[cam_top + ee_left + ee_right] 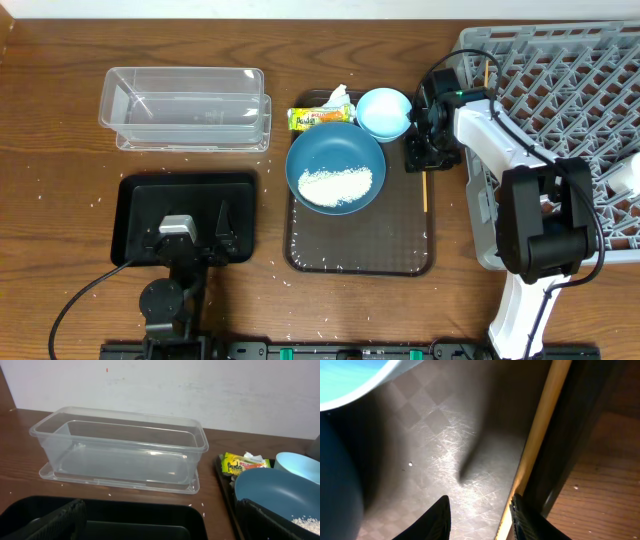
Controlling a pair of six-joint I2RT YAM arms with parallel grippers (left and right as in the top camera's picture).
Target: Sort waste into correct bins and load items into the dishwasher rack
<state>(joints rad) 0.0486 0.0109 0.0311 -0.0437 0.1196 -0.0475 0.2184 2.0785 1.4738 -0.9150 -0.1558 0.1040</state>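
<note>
A dark-blue dish (335, 160) holding white rice (335, 186) sits on the brown serving tray (360, 250). Behind it are the light-blue bowl (383, 112), the yellow-green wrapper (318, 118) and the white tissue (338, 97). One chopstick (425, 190) lies along the tray's right edge; another (487, 72) is in the grey rack (560, 100). My right gripper (425, 155) is open, low over the tray, with the chopstick (540, 435) against its right finger (480, 515). My left gripper (192, 232) is open and empty over the black tray (135, 215).
The clear tub (185, 105) stands at the back left; it also fills the left wrist view (120, 450), with the wrapper (245, 465) to its right. A white object (628, 172) lies in the rack at the right edge. Loose grains dot the table.
</note>
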